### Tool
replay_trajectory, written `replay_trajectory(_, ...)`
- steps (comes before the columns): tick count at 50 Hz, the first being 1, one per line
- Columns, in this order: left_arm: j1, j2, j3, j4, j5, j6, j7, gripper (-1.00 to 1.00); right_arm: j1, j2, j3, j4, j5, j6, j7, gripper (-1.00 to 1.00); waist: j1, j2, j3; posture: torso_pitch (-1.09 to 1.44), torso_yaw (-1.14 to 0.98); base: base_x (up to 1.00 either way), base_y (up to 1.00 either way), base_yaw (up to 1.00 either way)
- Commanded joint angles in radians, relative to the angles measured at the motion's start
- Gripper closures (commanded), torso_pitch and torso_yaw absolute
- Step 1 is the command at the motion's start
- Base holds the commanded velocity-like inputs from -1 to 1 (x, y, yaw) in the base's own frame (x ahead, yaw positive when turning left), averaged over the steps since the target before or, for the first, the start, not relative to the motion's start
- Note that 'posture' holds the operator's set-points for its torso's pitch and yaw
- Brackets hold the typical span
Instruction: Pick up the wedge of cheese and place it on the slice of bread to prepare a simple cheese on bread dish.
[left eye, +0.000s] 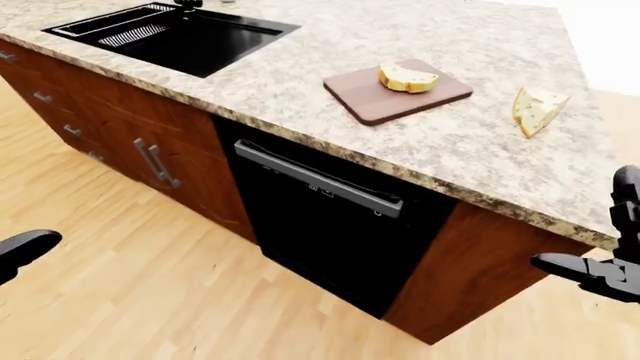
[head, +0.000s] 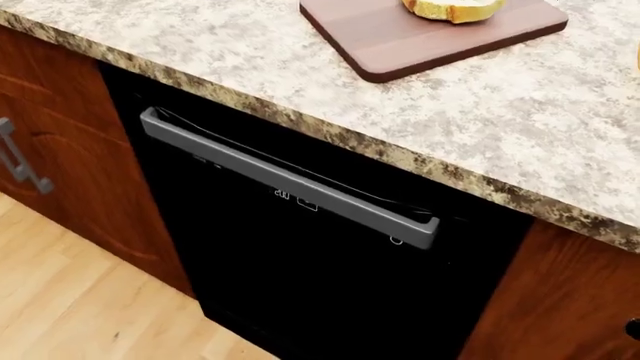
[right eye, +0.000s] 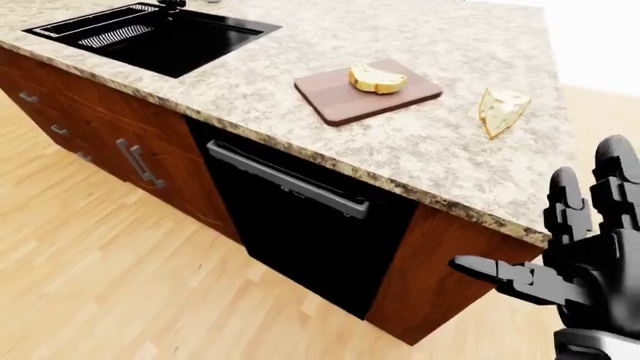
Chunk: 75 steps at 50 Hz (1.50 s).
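Observation:
The pale yellow wedge of cheese (right eye: 500, 109) lies on the speckled counter (right eye: 420, 150), to the right of a brown cutting board (right eye: 335, 101). A slice of bread (right eye: 376, 77) rests on the board's upper right part. In the head view only the bread's lower edge (head: 450, 9) shows, at the top of the picture. My right hand (right eye: 560, 232) hangs open at the lower right, fingers spread, below the counter edge and well short of the cheese. Of my left hand (left eye: 22, 251) only one dark tip shows at the left edge, low over the floor.
A black sink (left eye: 170, 34) is set in the counter at the upper left. Under the counter edge stands a black dishwasher (left eye: 320, 225) with a grey handle, between red-brown cabinet doors (left eye: 150, 150). Light wood floor (left eye: 150, 300) fills the bottom of the views.

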Motion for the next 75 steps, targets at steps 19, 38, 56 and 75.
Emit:
replay_trajectory(19, -0.013, 0.016, 0.001, -0.031, 0.000, -0.037, -0.010, -1.00, 0.001, -0.038, -0.031, -0.041, 0.090, -0.050, -0.047, -1.00, 0.003, -0.011, -0.024, 0.00, 0.00, 0.00, 0.00, 0.00)
replay_trajectory(38, -0.012, 0.014, 0.001, -0.035, -0.002, -0.034, -0.008, -1.00, 0.006, -0.036, -0.037, -0.029, 0.108, -0.066, -0.054, -1.00, -0.006, 0.001, -0.028, 0.00, 0.00, 0.00, 0.00, -0.10)
replay_trajectory(56, -0.011, 0.013, 0.002, -0.038, 0.002, -0.031, -0.011, -1.00, 0.003, -0.035, -0.017, -0.027, 0.051, -0.049, -0.041, -1.00, -0.029, 0.034, -0.018, 0.00, 0.00, 0.00, 0.00, -0.21)
replay_trajectory(75, -0.012, 0.011, -0.002, -0.029, 0.010, -0.039, -0.016, -1.00, 0.002, -0.038, -0.050, -0.037, 0.141, -0.062, -0.068, -1.00, 0.000, -0.019, -0.026, 0.00, 0.00, 0.00, 0.00, 0.00)
